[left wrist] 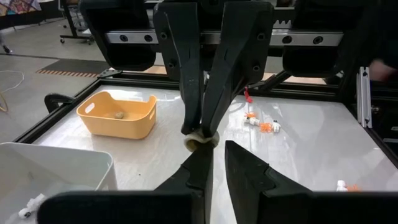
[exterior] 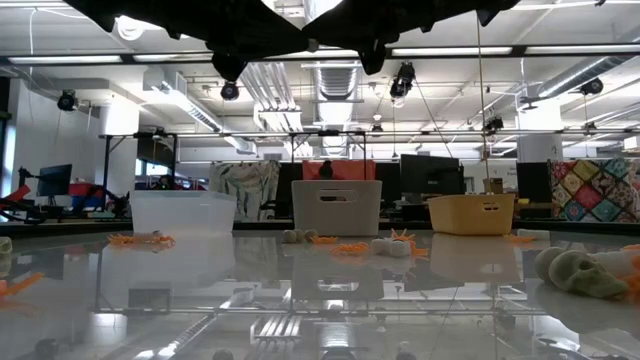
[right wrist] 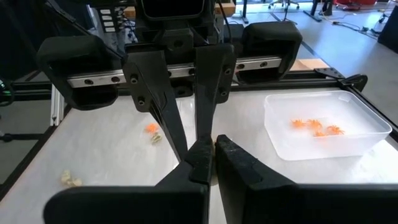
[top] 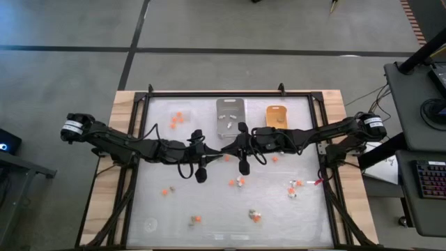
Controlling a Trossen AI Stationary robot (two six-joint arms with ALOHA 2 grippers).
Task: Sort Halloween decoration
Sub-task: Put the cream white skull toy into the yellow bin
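From above, the left gripper (top: 219, 152) and right gripper (top: 230, 148) met tip to tip at mid-frame. Loose decorations (top: 240, 181) lay scattered lower down. The clear tray (top: 167, 104) held orange pieces, the grey tray (top: 231, 103) white ones, and the orange-yellow tray (top: 277, 109) sat to their right. The low view showed the three trays in a row across the middle, with a pale skull (exterior: 580, 272) at lower right. In the left wrist view, the right gripper's fingers were pinched on a tan trinket (left wrist: 200, 142) at centre, the left's own fingers stood narrowly parted, and one tan piece lay in the yellow tray. In the right wrist view the trinket was hidden. It looked light, stiff and easily dropped, so best pinched across its middle.
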